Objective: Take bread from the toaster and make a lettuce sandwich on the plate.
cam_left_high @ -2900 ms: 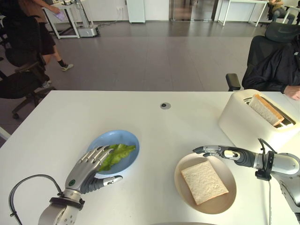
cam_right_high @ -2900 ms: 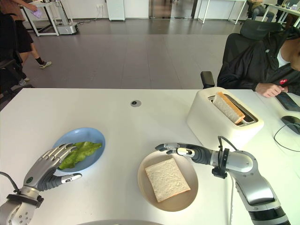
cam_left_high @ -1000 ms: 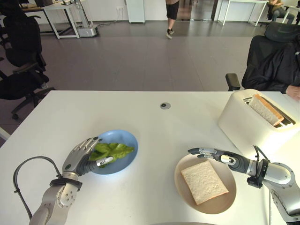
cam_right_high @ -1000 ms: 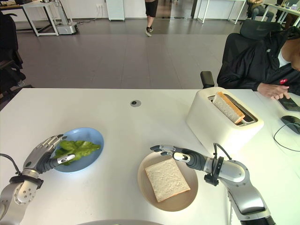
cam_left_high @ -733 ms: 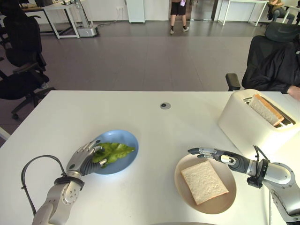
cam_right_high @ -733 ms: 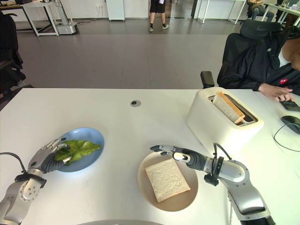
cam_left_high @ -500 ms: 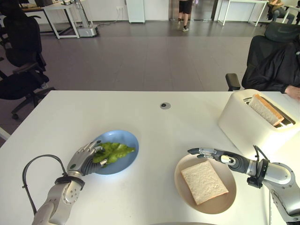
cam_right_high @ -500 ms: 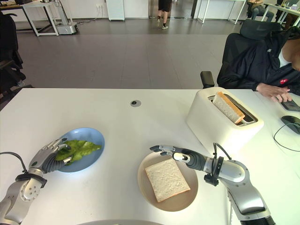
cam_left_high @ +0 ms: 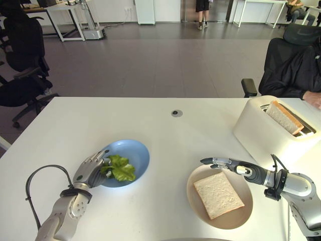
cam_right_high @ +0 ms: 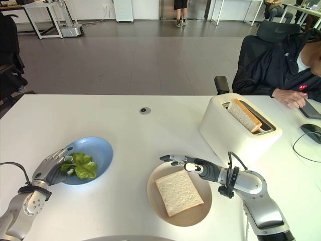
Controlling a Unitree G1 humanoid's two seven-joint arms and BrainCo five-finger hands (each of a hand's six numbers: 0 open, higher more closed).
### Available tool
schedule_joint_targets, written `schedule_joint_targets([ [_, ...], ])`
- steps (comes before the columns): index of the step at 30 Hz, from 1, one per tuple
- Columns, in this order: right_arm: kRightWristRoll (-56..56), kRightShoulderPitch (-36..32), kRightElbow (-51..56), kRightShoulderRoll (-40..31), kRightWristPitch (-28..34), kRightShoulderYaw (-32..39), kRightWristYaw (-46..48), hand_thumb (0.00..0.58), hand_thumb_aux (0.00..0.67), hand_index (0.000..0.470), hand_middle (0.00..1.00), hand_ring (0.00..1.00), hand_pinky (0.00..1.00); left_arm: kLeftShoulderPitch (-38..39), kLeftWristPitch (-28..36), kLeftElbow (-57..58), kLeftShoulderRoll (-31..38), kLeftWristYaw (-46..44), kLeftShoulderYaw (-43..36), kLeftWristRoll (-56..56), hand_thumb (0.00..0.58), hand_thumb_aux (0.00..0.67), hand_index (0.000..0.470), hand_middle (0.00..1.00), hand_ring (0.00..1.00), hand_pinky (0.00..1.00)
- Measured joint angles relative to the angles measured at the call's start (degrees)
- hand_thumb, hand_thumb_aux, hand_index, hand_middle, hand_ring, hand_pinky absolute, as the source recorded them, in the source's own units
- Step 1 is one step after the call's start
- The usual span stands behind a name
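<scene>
A green lettuce leaf (cam_left_high: 119,169) lies bunched at the near left side of the blue bowl (cam_left_high: 131,153). My left hand (cam_left_high: 92,170) rests at the bowl's left rim with its fingers curled on the leaf. A slice of bread (cam_left_high: 218,194) lies flat on the tan plate (cam_left_high: 199,177). My right hand (cam_left_high: 224,163) hovers over the plate's far edge, fingers stretched out and holding nothing. A second slice (cam_left_high: 284,117) stands in a slot of the white toaster (cam_left_high: 261,135) at the right.
A small round grommet (cam_left_high: 175,113) sits in the table's middle far part. A person in black sits behind the toaster, with a hand (cam_right_high: 288,96) on the table next to a dark phone and a mouse (cam_right_high: 311,129). Office chairs stand at the far left.
My left hand has closed on the lettuce and drawn it to the bowl's near left side, where it now lies bunched instead of spread. The right hand has barely moved.
</scene>
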Motion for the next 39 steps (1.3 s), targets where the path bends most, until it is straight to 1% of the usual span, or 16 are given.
schedule_joint_targets([
  [3, 0.0, -0.1, 0.0, 0.2, 0.0, 0.0, -0.1, 0.000, 0.000, 0.000, 0.00, 0.00, 0.00, 0.8, 0.0, -2.6, 0.0, 0.2, 0.5, 0.0, 0.580, 0.670, 0.470, 0.00, 0.00, 0.00],
  [5, 0.0, -0.3, 0.0, 0.4, 0.0, 0.0, -0.2, 0.000, 0.000, 0.000, 0.00, 0.00, 0.00, 2.3, -0.1, -6.2, 0.0, -0.8, 2.6, -2.1, 0.580, 0.670, 0.470, 0.00, 0.00, 0.00],
  [8, 0.1, -1.1, 0.6, 0.6, 0.0, -0.3, -0.5, 0.000, 0.000, 0.000, 0.00, 0.00, 0.00, 5.8, 0.4, -18.9, -0.3, -5.8, 8.1, -9.7, 0.580, 0.670, 0.470, 0.00, 0.00, 0.00],
  [10, 0.4, -1.6, 1.6, 0.7, 0.0, -1.9, -1.1, 0.000, 0.000, 0.000, 0.00, 0.00, 0.00, 6.4, 1.9, -27.9, -0.9, -9.9, 9.0, -13.8, 0.580, 0.670, 0.470, 0.00, 0.00, 0.00],
  [11, 0.6, -2.0, 2.5, 0.7, 0.0, -2.8, -1.4, 0.000, 0.000, 0.000, 0.00, 0.00, 0.00, 6.0, 3.0, -31.7, -1.8, -11.9, 7.8, -15.4, 0.580, 0.670, 0.470, 0.00, 0.00, 0.00],
  [13, 1.1, -2.8, 4.5, 0.7, -0.1, -4.9, -1.9, 0.000, 0.000, 0.000, 0.00, 0.00, 0.00, 3.5, 5.1, -36.9, -4.6, -15.5, 2.0, -16.9, 0.580, 0.670, 0.470, 0.00, 0.00, 0.00],
  [15, 1.2, -4.7, 6.6, 0.4, -0.3, -7.2, -2.2, 0.000, 0.000, 0.000, 0.00, 0.00, 0.00, -1.4, 7.2, -38.8, -9.7, -19.4, -8.5, -16.8, 0.580, 0.670, 0.470, 0.00, 0.00, 0.00],
  [18, 1.2, -5.4, 8.0, 0.2, -0.6, -8.5, -2.2, 0.000, 0.000, 0.000, 0.00, 0.00, 0.00, -6.4, 8.8, -37.6, -14.3, -21.4, -17.5, -13.6, 0.580, 0.670, 0.470, 0.00, 0.00, 0.00],
  [19, 1.2, -6.0, 8.4, 0.4, -0.8, -8.5, -2.2, 0.000, 0.000, 0.000, 0.00, 0.00, 0.00, -9.0, 9.2, -35.1, -17.0, -21.8, -22.1, -11.8, 0.580, 0.670, 0.470, 0.00, 0.00, 0.00],
  [23, 1.1, -6.9, 9.5, 0.9, -1.4, -8.4, -2.3, 0.000, 0.000, 0.000, 0.00, 0.00, 0.00, -14.7, 8.5, -26.8, -25.2, -21.4, -32.8, -8.7, 0.580, 0.670, 0.470, 0.00, 0.00, 0.00],
  [26, 1.1, -7.5, 10.0, 1.2, -1.7, -8.0, -2.3, 0.000, 0.000, 0.000, 0.00, 0.00, 0.00, -16.4, 6.7, -18.9, -27.5, -18.5, -36.7, -5.3, 0.580, 0.670, 0.470, 0.00, 0.00, 0.00],
  [32, 0.5, -7.7, 10.3, 2.0, -2.4, -6.6, -2.3, 0.000, 0.000, 0.000, 0.00, 0.00, 0.00, -17.9, 2.5, -8.1, -27.9, -13.4, -41.4, -0.3, 0.580, 0.670, 0.470, 0.00, 0.00, 0.00],
  [33, 0.5, -7.7, 10.4, 2.0, -2.5, -6.6, -2.3, 0.000, 0.000, 0.000, 0.00, 0.00, 0.00, -17.9, 2.2, -7.7, -27.8, -13.0, -41.8, 0.2, 0.532, 0.478, 0.335, 0.00, 0.00, 0.00],
  [34, 0.5, -7.7, 10.4, 2.0, -2.5, -6.6, -2.3, 0.000, 0.000, 0.000, 0.00, 0.00, 0.00, -17.9, 1.8, -7.4, -27.6, -12.6, -42.1, 0.7, 0.346, 0.244, 0.171, 0.00, 0.00, 0.00],
  [35, 0.5, -7.7, 10.4, 2.0, -2.5, -6.6, -2.3, 0.000, 0.000, 0.000, 0.00, 0.00, 0.00, -17.9, 1.5, -7.2, -27.2, -12.4, -42.1, 1.2, 0.000, 0.000, 0.000, 0.00, 0.00, 0.00],
  [39, 0.5, -7.7, 10.4, 2.0, -2.5, -6.6, -2.1, 0.000, 0.000, 0.000, 0.00, 0.00, 0.00, -17.8, 0.8, -7.3, -25.1, -12.4, -41.5, 1.7, 0.000, 0.000, 0.000, 0.00, 0.00, 0.00],
])
